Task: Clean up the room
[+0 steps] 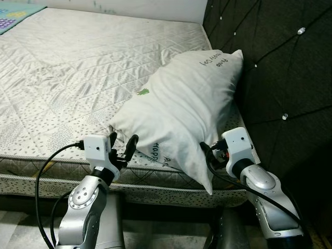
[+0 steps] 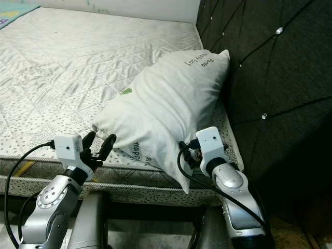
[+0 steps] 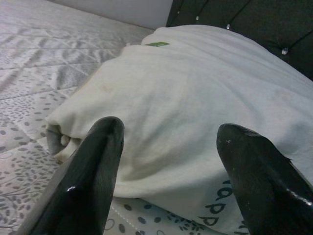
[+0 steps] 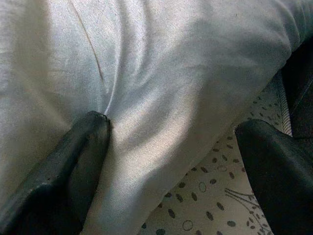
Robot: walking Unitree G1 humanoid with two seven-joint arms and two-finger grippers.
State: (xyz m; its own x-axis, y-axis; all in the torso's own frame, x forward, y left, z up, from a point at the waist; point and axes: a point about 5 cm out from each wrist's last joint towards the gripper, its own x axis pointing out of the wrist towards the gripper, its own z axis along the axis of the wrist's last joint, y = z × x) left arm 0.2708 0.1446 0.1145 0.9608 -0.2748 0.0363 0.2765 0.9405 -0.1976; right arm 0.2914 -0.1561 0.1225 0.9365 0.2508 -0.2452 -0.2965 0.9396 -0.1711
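Both grippers (image 1: 123, 144) (image 4: 171, 147) spread at pillow (image 1: 181, 104), right apparently touching

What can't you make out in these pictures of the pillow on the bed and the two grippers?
- Pillow writing: too small and sideways in the eye views; cut off by the bottom edge in the left wrist view.
- Right gripper: in the eye views its own housing and cable partly hide its fingers.
- Teal mat: cut off by the top left corner.
- Under the bed: dark, hidden by both arms.
- Left gripper: open, contact with the pillow unclear.
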